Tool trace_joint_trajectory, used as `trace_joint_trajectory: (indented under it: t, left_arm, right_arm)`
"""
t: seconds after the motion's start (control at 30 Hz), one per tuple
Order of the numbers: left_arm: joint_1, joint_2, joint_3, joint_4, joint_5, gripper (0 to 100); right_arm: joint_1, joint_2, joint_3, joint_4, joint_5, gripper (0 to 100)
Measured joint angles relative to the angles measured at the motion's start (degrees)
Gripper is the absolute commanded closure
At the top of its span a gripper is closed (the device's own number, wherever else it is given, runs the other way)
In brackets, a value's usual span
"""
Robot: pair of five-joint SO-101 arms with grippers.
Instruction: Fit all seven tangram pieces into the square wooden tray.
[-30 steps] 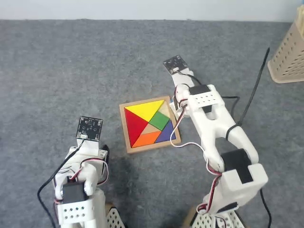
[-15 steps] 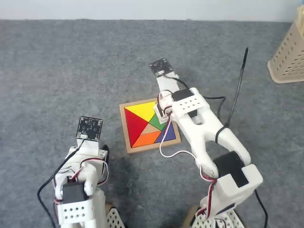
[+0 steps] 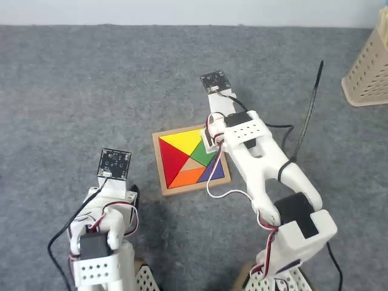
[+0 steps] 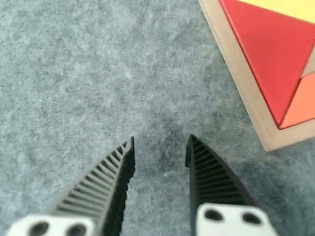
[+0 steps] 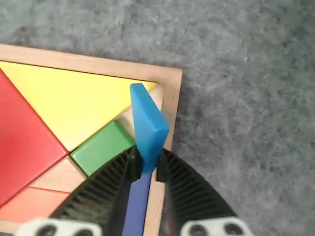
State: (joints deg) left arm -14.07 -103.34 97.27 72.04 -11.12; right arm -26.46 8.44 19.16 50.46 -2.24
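1. Right wrist view: the right claw [image 5: 146, 160] is clamped on a light blue piece [image 5: 147, 125], a thick flat slab held on edge. It hangs over the tray's corner, above the bare wood beside the yellow triangle [image 5: 74, 108] and the green square [image 5: 101, 147].
2. The square wooden tray [image 3: 162, 182] has a pale raised rim. It lies on the counter between the two arms, turned a little askew.
3. Five coloured pieces lie flat inside it: the yellow triangle, a red triangle [image 3: 171, 160], the green square, an orange piece [image 3: 188, 177] and a violet-blue piece [image 3: 212, 173].
4. A tan triangle [image 3: 193, 163] sits among them; I cannot tell whether it is a piece or bare tray floor.
5. With the light blue one in the claw, that makes six coloured pieces, one of each colour.
6. The left claw [image 4: 161, 147] is spread apart with nothing between its ribbed black fingers [image 4: 118, 172]. It hangs over bare cloth, near one tray corner.
7. The counter [image 3: 91, 85] is covered in rough grey felt-like cloth. A pale slotted basket [image 3: 367, 66] stands at its far right edge, and a light wall runs behind.
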Motion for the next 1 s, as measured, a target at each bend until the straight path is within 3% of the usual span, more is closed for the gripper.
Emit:
trace_joint_trajectory:
  t: [0.7,1.0]
  left_arm:
    - [0.0,0.0,0.0,0.0,0.0,83]
    - [0.0,0.0,0.0,0.0,0.0,83]
  right_arm:
    - [-1.4,0.2,-5.8,0.0,0.4,85.0]
    - [1.3,9.3,-12.0,0.0,0.9,85.0]
